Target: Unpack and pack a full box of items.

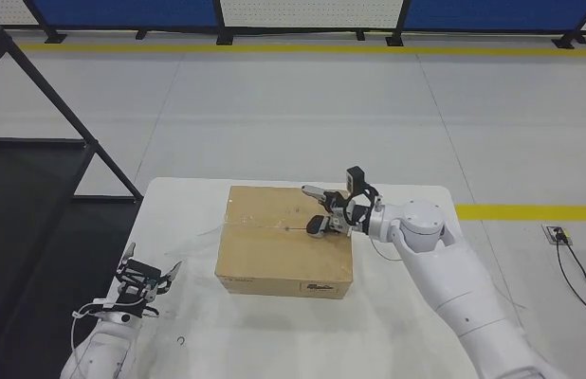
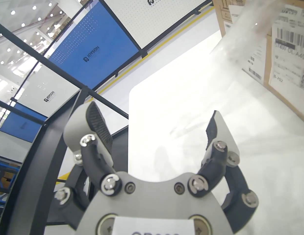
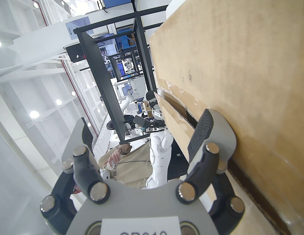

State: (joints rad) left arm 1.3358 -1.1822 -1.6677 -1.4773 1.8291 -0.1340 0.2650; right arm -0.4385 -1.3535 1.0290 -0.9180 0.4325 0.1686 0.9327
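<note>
A brown cardboard box (image 1: 283, 242) lies on the white table (image 1: 179, 204), its top flaps down and clear tape along the middle seam. My right gripper (image 1: 317, 210) is open over the box's right top edge. One of its fingers (image 3: 203, 130) rests against the box top (image 3: 240, 62), where one flap edge is lifted a little at the seam. My left gripper (image 1: 146, 277) is open low over the table's left front part, apart from the box. In the left wrist view the box side (image 2: 286, 50) bears white labels, and the gripper (image 2: 154, 123) holds nothing.
A black metal frame (image 1: 56, 114) stands off the table's left side. A small dark ring (image 1: 180, 340) lies on the table near the front. A loose strip of clear tape (image 2: 250, 23) hangs by the box's side. Bare table surface lies between my left gripper and the box.
</note>
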